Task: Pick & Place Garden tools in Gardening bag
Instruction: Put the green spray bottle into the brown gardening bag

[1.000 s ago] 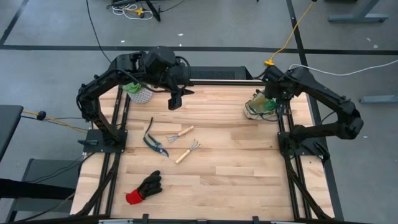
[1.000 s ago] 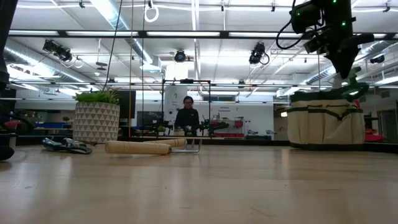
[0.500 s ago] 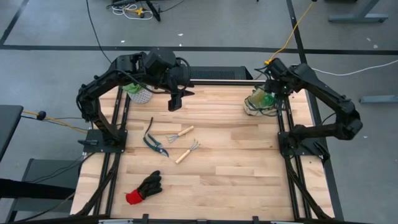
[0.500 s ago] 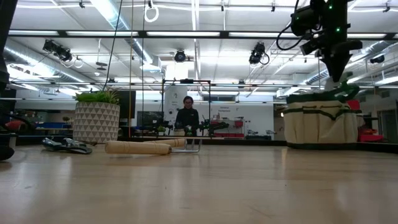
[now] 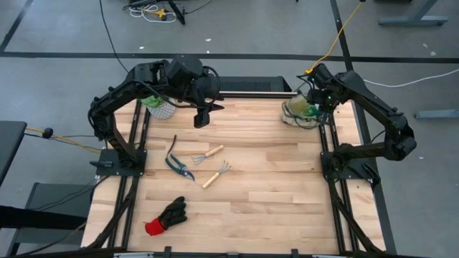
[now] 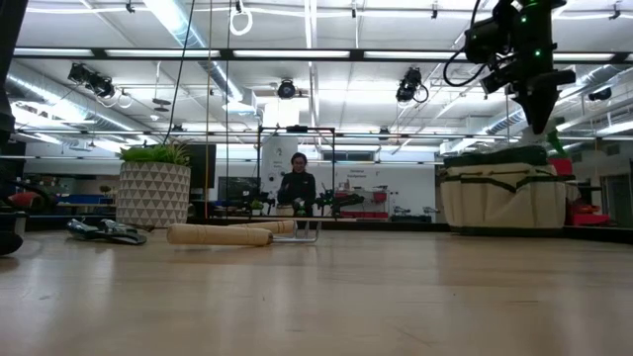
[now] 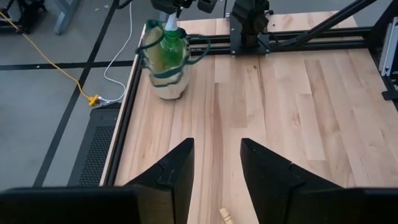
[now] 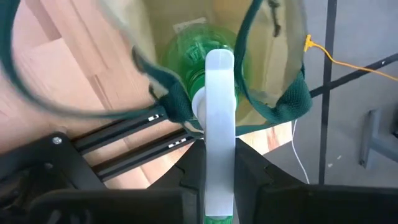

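Spray bottle (image 8: 198, 59): green, white nozzle; sits inside gardening bag (image 5: 297, 112), far right of table (image 5: 265, 193). Right gripper (image 8: 219, 163) above bag mouth, fingers clenched on bottle's nozzle. Left gripper (image 7: 216, 163) hangs over far-left-centre of table, fingers apart, nothing between. Pruning shears (image 5: 176, 162), fork (image 5: 209, 154), rake (image 5: 215, 175) lie left of centre; glove (image 5: 166, 216) near left. Plant pot (image 5: 161, 107) at far left edge. Person (image 6: 297, 184) in room bkgd, low view.
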